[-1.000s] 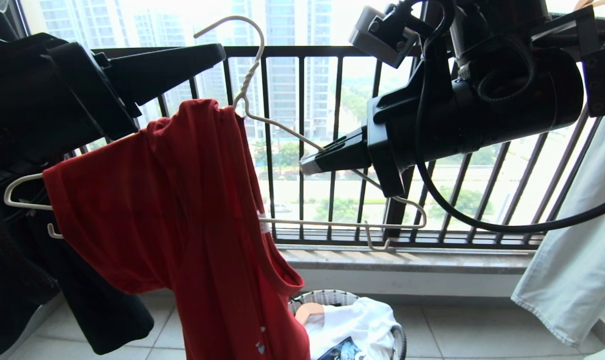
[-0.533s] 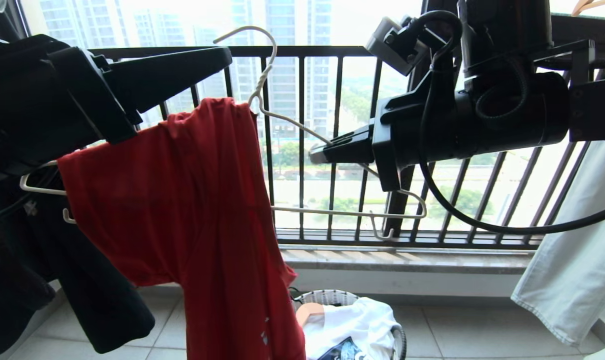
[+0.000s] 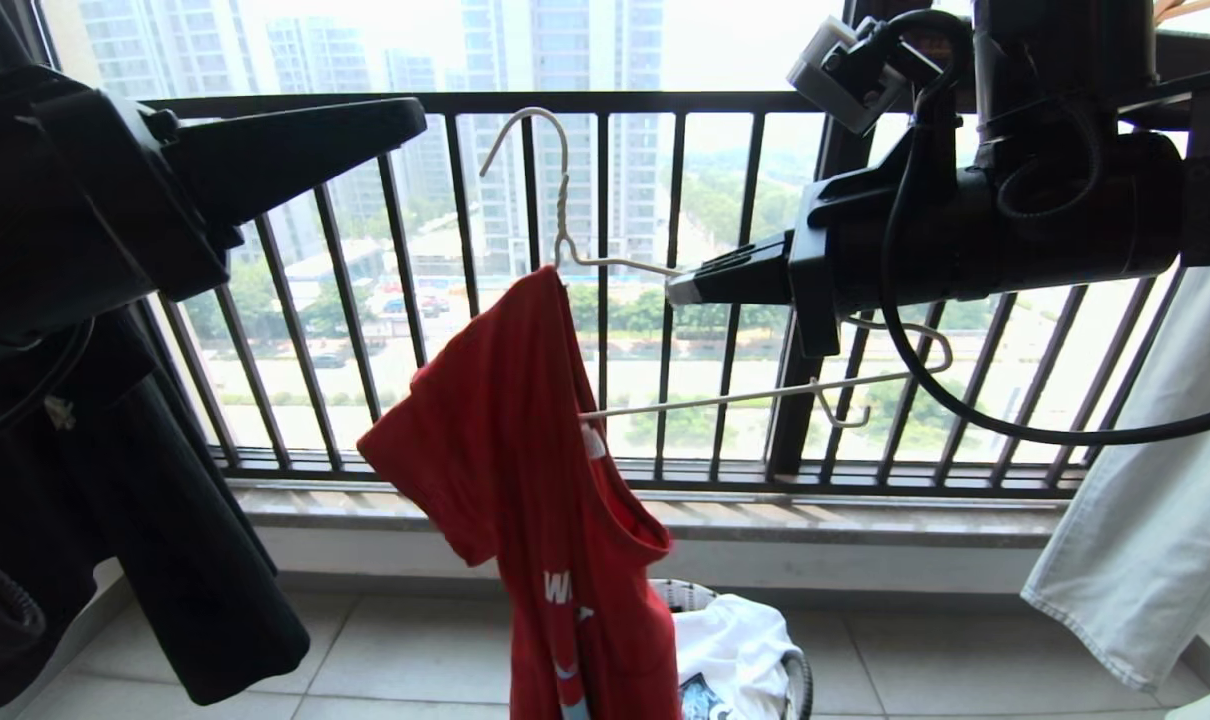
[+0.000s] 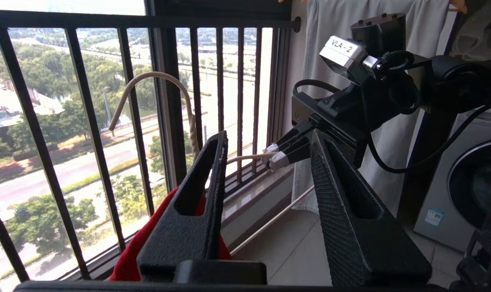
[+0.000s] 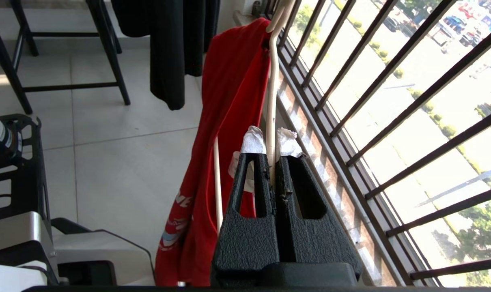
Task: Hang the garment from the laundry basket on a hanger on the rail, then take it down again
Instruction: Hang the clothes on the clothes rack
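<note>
The red garment (image 3: pixel 525 450) hangs bunched from the left half of the cream-white hanger (image 3: pixel 555 180), in front of the balcony bars. My right gripper (image 3: pixel 677 290) is shut on the hanger's right shoulder wire. The right wrist view shows the wire (image 5: pixel 272 89) pinched between the taped fingertips of the right gripper (image 5: pixel 270 142), with the garment (image 5: pixel 229 101) beyond. My left gripper (image 4: pixel 268 136) is open and empty, up and to the left of the garment (image 4: pixel 128 259). The laundry basket (image 3: pixel 801 690) stands on the floor below. The rail is out of view.
A dark railing of vertical bars (image 3: pixel 605 100) runs across behind the hanger. A black garment (image 3: pixel 195 560) hangs at the left and a pale one (image 3: pixel 1135 520) at the right. White clothing (image 3: pixel 735 640) lies in the basket. A washing machine (image 4: pixel 464 182) stands beside the right arm.
The right gripper has carried the hanger to the right and turned it. The garment has swung away from the left gripper and now hangs narrow and lower.
</note>
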Robot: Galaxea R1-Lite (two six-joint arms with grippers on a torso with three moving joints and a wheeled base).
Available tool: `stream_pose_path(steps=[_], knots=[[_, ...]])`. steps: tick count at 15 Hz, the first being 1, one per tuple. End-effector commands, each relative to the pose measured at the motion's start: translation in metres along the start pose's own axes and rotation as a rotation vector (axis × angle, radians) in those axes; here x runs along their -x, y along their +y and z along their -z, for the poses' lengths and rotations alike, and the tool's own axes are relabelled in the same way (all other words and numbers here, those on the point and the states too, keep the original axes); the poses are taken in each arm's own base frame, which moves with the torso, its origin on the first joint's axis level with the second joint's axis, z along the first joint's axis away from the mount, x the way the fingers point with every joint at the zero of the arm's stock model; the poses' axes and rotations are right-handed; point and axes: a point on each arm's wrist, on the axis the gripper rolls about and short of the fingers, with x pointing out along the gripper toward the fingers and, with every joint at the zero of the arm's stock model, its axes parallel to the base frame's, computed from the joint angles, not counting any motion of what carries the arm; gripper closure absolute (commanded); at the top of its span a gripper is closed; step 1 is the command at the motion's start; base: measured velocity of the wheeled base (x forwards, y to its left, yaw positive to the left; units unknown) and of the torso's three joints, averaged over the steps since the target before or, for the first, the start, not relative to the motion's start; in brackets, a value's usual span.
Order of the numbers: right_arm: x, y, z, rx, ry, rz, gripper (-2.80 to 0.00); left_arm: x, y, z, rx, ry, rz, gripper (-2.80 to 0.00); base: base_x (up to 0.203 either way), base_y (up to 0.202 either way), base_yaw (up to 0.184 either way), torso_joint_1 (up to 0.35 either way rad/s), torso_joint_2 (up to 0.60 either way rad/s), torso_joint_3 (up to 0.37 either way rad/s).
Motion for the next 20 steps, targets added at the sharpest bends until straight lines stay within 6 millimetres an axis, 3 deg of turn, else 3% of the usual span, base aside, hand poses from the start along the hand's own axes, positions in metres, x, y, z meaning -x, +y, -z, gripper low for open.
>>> stream_pose_path(steps=[1, 7, 11, 14, 17, 20], knots=[[0.007, 0.003, -0.004, 0.011, -0.013, 0.002, 0.0, 0.009, -0.007, -0.007, 0.014, 0.02, -0.003, 0.0, 0.0, 0.0, 0.0, 0.0, 0.0, 0.0], [0.016, -0.005, 0.009, -0.022, 0.02, 0.027, 0.0, 0.005, -0.002, -0.004, 0.044, 0.069, -0.018, 0.0, 0.0, 0.0, 0.0, 0.0, 0.0, 0.0], [0.035, -0.007, 0.005, -0.023, -0.029, -0.023, 0.0, 0.001, 0.003, -0.014, 0.157, 0.265, -0.038, 0.0, 0.0, 0.0, 0.0, 0.0, 0.0, 0.0], [0.044, -0.002, -0.001, -0.004, -0.079, -0.102, 0.0, -0.006, 0.024, -0.024, 0.21, 0.328, 0.06, 0.0, 0.0, 0.0, 0.0, 0.0, 0.0, 0.0], [0.049, 0.002, -0.005, 0.017, -0.126, -0.197, 0.0, 0.001, 0.038, -0.038, 0.285, 0.376, 0.228, 0.0, 0.0, 0.0, 0.0, 0.0, 0.0, 0.0], [0.053, 0.005, -0.01, 0.034, -0.162, -0.26, 0.0, 0.0, 0.05, -0.039, 0.363, 0.416, 0.293, 0.0, 0.0, 0.0, 0.0, 0.0, 0.0, 0.0]])
